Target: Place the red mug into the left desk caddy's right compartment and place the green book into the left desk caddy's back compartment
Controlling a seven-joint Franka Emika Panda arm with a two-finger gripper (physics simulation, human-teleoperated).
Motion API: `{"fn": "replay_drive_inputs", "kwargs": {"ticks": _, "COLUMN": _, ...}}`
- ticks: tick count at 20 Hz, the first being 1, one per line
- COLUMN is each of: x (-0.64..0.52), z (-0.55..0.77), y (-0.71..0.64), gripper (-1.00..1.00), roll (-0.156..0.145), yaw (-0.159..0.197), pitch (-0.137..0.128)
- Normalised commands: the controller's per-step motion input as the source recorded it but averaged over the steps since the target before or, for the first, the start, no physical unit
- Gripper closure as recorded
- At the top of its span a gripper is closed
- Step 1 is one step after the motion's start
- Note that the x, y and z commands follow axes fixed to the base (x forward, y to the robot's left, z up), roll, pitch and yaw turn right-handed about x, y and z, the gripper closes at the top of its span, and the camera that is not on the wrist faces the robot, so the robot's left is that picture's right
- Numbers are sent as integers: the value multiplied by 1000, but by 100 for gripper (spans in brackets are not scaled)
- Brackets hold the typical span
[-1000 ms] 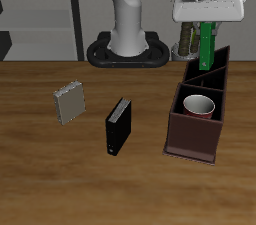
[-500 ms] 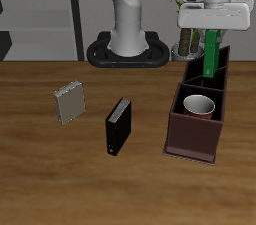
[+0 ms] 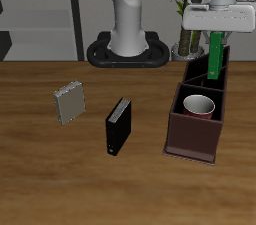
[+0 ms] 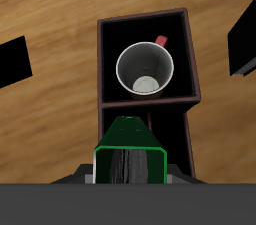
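Two books rest on your wooden table: a grey book (image 3: pixel 70 103) and a black book (image 3: pixel 118 126). Your gripper (image 3: pixel 218 35) clamps the slim green book (image 3: pixel 217 56) upright over the desk caddy (image 3: pixel 192 139). Wrist view: the glossy red mug (image 4: pixel 148 70) sits in the upper compartment (image 4: pixel 184 54), little room around it.

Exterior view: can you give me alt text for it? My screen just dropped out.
The gripper holds the thin bright green book upright over the rear end of the long dark maroon-brown desk caddy, whose wide section contains the red ceramic mug. A black book and a grey book stand on the wooden table.
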Motion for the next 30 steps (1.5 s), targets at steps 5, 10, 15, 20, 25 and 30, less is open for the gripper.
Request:
{"fn": "replay_drive_inputs", "kwargs": {"ticks": 5, "x": 7, "z": -92, "y": 146, "gripper": 100, "roll": 20, "yaw": 3, "pitch": 21}}
{"fn": "replay_drive_inputs", "kwargs": {"ticks": 10, "x": 20, "z": -31, "y": 20, "gripper": 100, "roll": 1, "yaw": 7, "pitch": 7}}
{"fn": "replay_drive_inputs", "kwargs": {"ticks": 15, "x": 31, "z": -72, "y": -16, "gripper": 100, "roll": 1, "yaw": 0, "pitch": 12}}
{"fn": "replay_drive_inputs", "kwargs": {"ticks": 20, "x": 64, "z": -165, "y": 6, "gripper": 100, "roll": 2, "yaw": -6, "pitch": 33}}
{"fn": "replay_drive_inputs", "kwargs": {"ticks": 25, "x": 21, "z": -92, "y": 54, "gripper": 100, "roll": 1, "yaw": 5, "pitch": 9}}
{"fn": "replay_drive_inputs", "kwargs": {"ticks": 30, "x": 38, "z": -117, "y": 27, "gripper": 100, "roll": 1, "yaw": 1, "pitch": 15}}
